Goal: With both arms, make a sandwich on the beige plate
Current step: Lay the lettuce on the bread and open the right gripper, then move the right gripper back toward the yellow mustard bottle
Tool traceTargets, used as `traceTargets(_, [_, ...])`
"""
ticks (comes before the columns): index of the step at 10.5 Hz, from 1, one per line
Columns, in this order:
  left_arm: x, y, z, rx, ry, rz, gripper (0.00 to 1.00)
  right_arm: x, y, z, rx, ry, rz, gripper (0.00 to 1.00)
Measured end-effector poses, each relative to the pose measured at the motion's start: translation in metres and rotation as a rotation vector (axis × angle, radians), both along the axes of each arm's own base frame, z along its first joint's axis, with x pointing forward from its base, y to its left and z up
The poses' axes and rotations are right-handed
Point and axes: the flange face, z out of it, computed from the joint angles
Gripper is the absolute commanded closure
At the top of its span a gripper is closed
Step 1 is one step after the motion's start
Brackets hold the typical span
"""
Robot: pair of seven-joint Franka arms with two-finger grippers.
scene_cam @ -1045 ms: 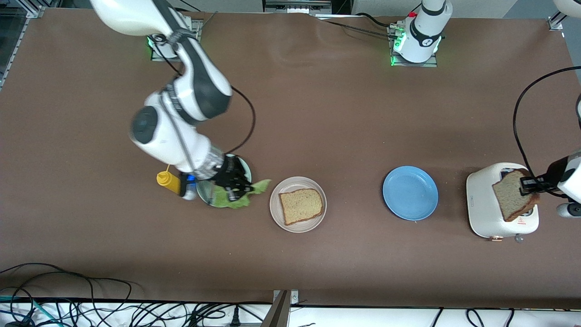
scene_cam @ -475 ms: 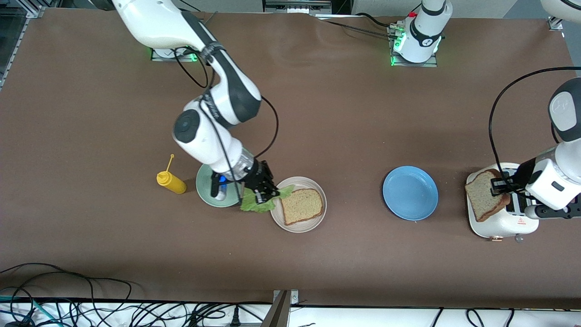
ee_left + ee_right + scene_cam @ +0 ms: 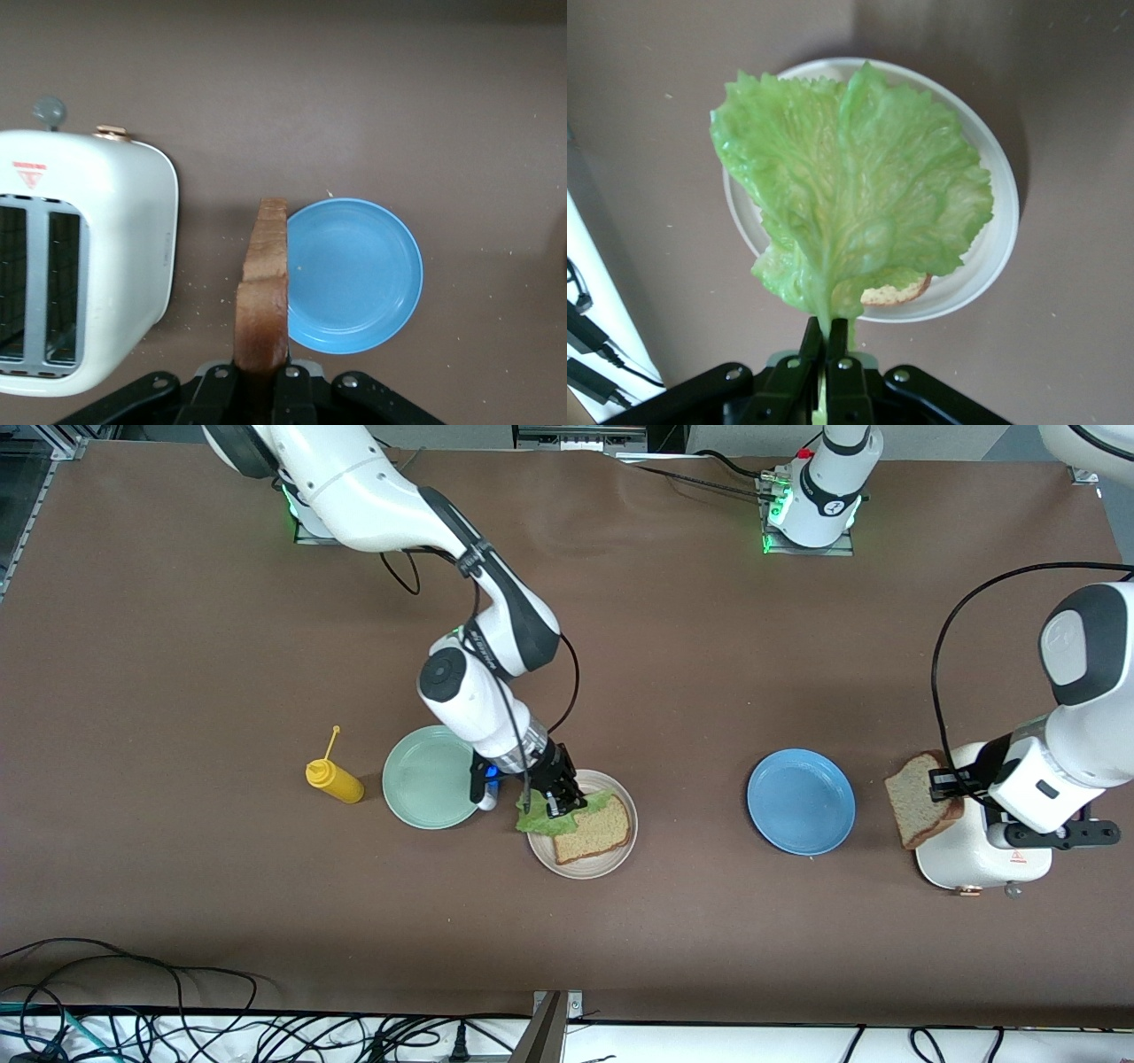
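Two arms: both white, reaching from their bases along the 12 o'clock edge of the front view.
Worktop [image 3: 177,691]: brown, carrying everything below.
Toaster [image 3: 961,859]: white, at the left arm's end, two slots seen in the left wrist view [image 3: 80,266].
Blue plate [image 3: 801,802]: bare, at 9 o'clock of the toaster; in the left wrist view [image 3: 354,274] it lies just right of the held bread.
Beige plate [image 3: 611,864]: near the middle, at 9 o'clock of the blue plate, with one bread slice [image 3: 602,833] lying flat on it.
Mint-green plate [image 3: 425,777]: just beside the beige plate at its 9 o'clock, toward the right arm's end.
Lettuce leaf [image 3: 554,821]: hanging from the right hand over the beige plate, covering most of the slice in the right wrist view [image 3: 850,204].
Second bread slice [image 3: 917,810]: held on edge over the worktop between toaster and blue plate.
Mustard bottle [image 3: 335,778]: yellow, at 9 o'clock of the mint-green plate.
Left hand [image 3: 952,784]: closed, gripping the second bread slice by its crust.
Right hand [image 3: 556,802]: closed, pinching the lettuce leaf by its stem [image 3: 828,323].
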Motion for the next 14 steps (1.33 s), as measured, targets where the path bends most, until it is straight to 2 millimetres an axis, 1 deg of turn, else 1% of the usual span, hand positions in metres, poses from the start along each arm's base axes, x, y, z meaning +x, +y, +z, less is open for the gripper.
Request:
traceTargets(1, [-0.001, -0.005, -0.007, -0.003, 0.013, -0.007, 1.0, -0.004, 0.004, -0.012, -0.006, -0.001, 0.005, 0.54])
traceTargets(2, [-0.001, -0.008, -0.013, -0.005, 0.024, -0.012, 1.0, -0.006, 0.006, -0.019, -0.01, 0.001, 0.009, 0.17])
traceTargets(3, [-0.001, -0.011, -0.019, -0.008, 0.032, -0.016, 1.0, -0.006, 0.006, -0.022, -0.013, 0.002, 0.011, 0.0])
traceTargets(5, [0.001, -0.015, -0.028, -0.011, 0.046, -0.021, 1.0, -0.005, 0.006, -0.02, -0.012, -0.001, 0.011, 0.0])
traceTargets(6, [0.001, -0.016, -0.033, -0.012, 0.053, -0.02, 1.0, -0.003, 0.007, -0.014, -0.008, -0.007, 0.012, 0.0])
traceTargets(7, [0.001, -0.017, -0.036, -0.012, 0.057, -0.021, 1.0, 0.0, 0.007, -0.001, -0.016, -0.015, 0.026, 0.0])
traceTargets(8, [0.002, -0.017, -0.038, -0.013, 0.059, -0.022, 1.0, 0.005, 0.003, 0.02, -0.062, -0.012, 0.061, 0.0])
traceTargets(9, [0.002, -0.018, -0.038, -0.013, 0.059, -0.022, 1.0, 0.01, -0.009, 0.046, -0.143, 0.0, 0.109, 0.0])
traceTargets(11, [0.002, -0.018, -0.038, -0.013, 0.058, -0.023, 1.0, 0.01, -0.032, 0.095, -0.289, 0.009, 0.239, 0.0])
traceTargets(12, [0.002, -0.02, -0.038, -0.014, 0.058, -0.026, 1.0, 0.008, -0.044, 0.113, -0.359, 0.01, 0.331, 0.0])
traceTargets(13, [0.002, -0.024, -0.039, -0.014, 0.059, -0.032, 1.0, 0.008, -0.059, 0.127, -0.426, 0.009, 0.445, 0.0])
traceTargets(14, [0.002, -0.027, -0.038, -0.015, 0.059, -0.035, 1.0, 0.011, -0.078, 0.139, -0.481, 0.007, 0.563, 0.0])
